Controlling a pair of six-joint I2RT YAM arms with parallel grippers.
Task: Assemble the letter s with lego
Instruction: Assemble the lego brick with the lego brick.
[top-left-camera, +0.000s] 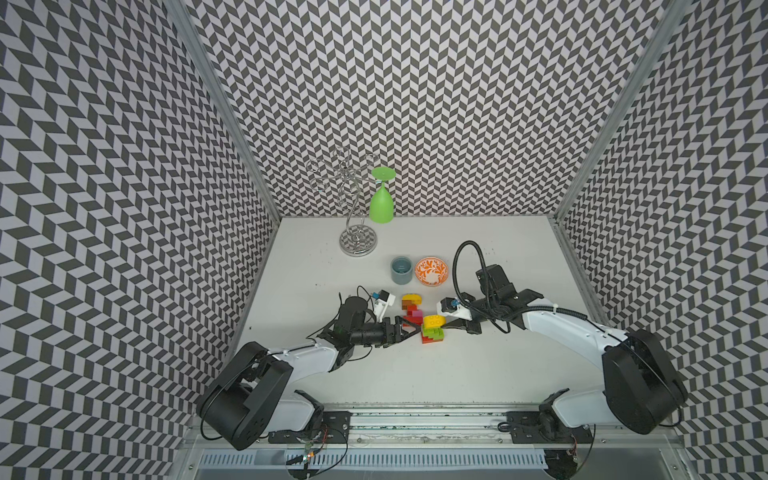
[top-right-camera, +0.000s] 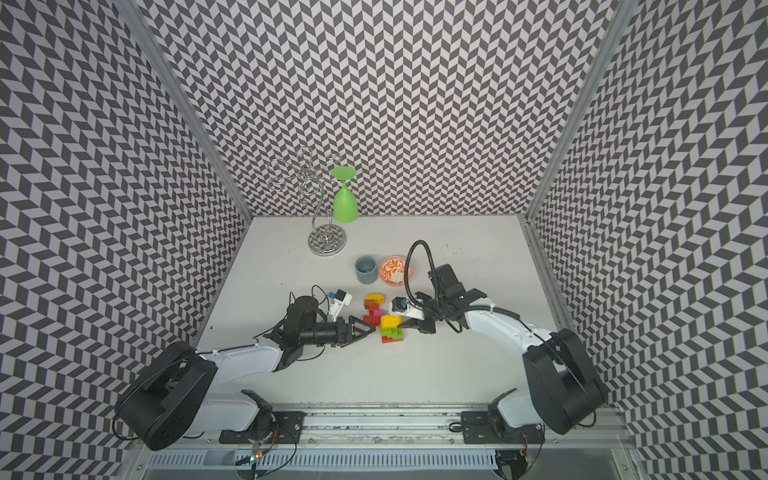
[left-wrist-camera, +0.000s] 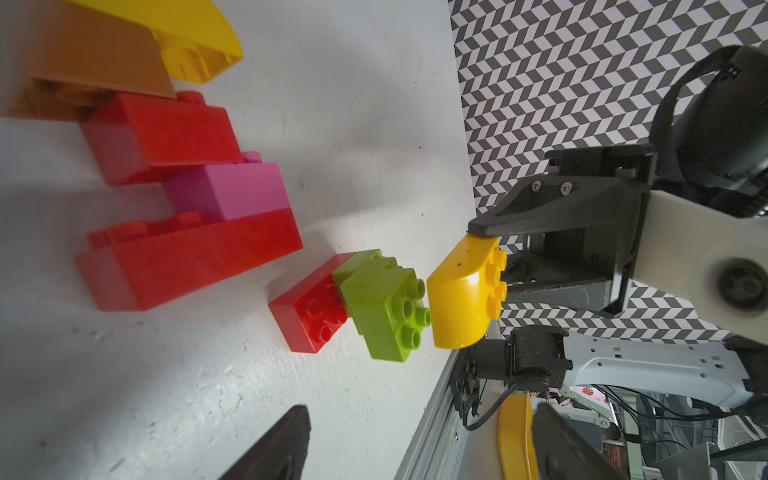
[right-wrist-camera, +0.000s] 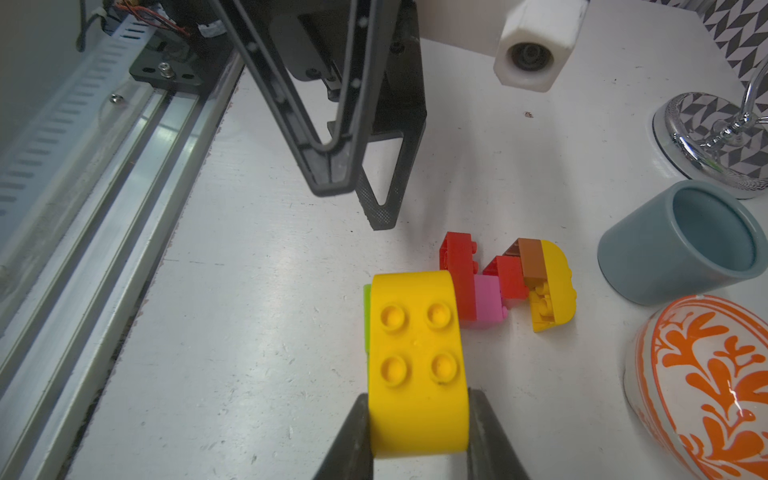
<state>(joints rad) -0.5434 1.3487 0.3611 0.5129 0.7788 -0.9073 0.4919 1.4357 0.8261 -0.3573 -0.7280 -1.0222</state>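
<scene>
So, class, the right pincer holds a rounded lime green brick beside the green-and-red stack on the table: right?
No: the rounded brick in the right pincer is yellow, not lime green, as the right wrist view shows. It is held beside the green-and-red stack on the table.

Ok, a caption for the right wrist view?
Right fingers grip a rounded yellow brick; a joined red, pink, brown and yellow lego piece lies beyond.
</scene>
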